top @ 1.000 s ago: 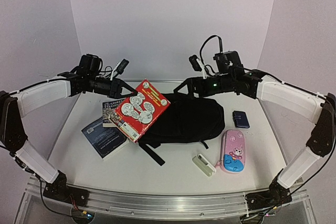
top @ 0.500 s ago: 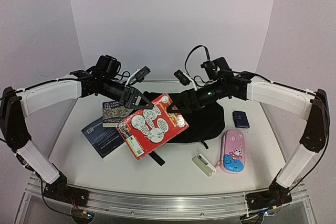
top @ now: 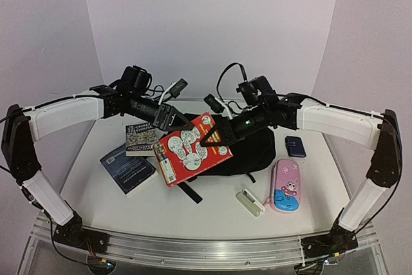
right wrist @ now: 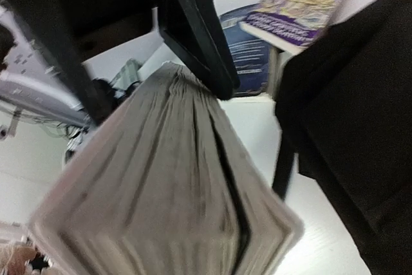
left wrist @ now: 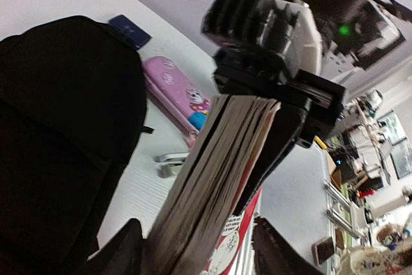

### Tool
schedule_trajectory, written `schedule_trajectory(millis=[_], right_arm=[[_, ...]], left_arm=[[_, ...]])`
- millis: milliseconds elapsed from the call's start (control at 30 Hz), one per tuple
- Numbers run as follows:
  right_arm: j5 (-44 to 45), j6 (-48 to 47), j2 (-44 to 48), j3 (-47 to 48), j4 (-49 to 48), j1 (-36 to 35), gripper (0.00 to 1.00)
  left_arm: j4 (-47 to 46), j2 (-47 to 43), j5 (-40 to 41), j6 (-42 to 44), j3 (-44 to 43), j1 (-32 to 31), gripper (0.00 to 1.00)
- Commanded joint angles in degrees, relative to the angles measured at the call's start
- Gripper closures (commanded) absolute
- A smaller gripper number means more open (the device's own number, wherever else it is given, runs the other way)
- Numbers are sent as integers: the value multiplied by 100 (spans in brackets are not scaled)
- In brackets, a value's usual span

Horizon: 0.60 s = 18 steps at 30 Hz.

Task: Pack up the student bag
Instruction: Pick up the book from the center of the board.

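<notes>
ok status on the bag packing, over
Both shut on the book: left pincer, right pincer. It hangs over the bag, not in yet. Bag opening not visible.

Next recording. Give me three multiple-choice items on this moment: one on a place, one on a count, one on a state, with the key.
1. From the student bag, the pink pencil case lies:
A. on the left arm's side
B. on the right arm's side
C. on top of it

2. Unheld books lying beside the bag:
A. one
B. two
C. four

3. The red book is:
A. flat on the table
B. zipped inside the bag
C. held up by the right fingers

Key:
1 A, the top view shows it near the left arm.
2 B, a purple book and a dark blue book.
3 C, the right fingers clamp its edge above the bag.
</notes>
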State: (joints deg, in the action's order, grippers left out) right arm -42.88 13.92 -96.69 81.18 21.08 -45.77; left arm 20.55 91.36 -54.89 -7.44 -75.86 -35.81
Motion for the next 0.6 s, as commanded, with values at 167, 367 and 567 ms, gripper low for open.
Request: schedule_trajectory(millis=[167, 367, 567], right_arm=[[5052, 1314, 1104, -391, -114, 468, 100], [7417, 1675, 1362, -205, 606, 747, 100], [8708, 1629, 1319, -65, 1012, 833, 100]], left_arm=[[-629, 475, 2386, -627, -308, -143, 21], [-794, 1339, 3657, -460, -905, -928, 20], [-859, 2333, 3693, -382, -1831, -1563, 18]])
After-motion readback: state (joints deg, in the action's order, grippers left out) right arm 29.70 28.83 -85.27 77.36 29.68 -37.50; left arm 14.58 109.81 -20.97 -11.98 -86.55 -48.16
